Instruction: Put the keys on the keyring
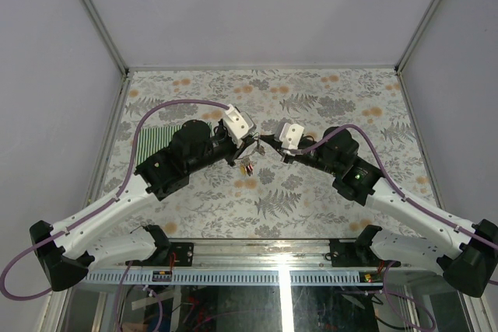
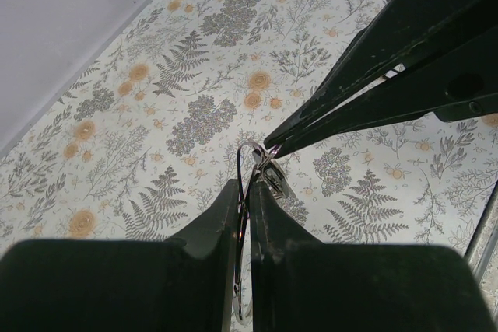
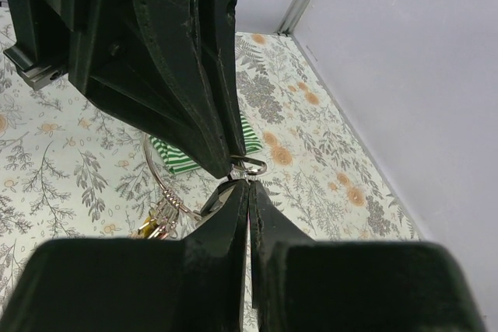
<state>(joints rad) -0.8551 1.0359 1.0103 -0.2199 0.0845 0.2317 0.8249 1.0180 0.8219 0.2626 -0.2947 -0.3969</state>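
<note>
My two grippers meet above the middle of the table. My left gripper [image 1: 254,144] [image 2: 245,189] is shut on the thin silver keyring [image 2: 249,151], whose wire runs down between its jaws. The keyring [image 3: 155,174] also shows in the right wrist view as a wide loop, with several keys [image 3: 152,225] bunched on it, one with yellow on it. These keys [image 1: 247,166] hang below the grippers with red and yellow heads. My right gripper [image 1: 269,146] [image 3: 247,186] is shut, its tips touching the ring's end loop [image 3: 254,166].
A green-and-white striped cloth [image 1: 156,142] lies on the flowered table [image 1: 311,192] to the left, and shows behind the ring in the right wrist view [image 3: 176,155]. White walls with metal frame posts [image 1: 117,68] close in the table on three sides.
</note>
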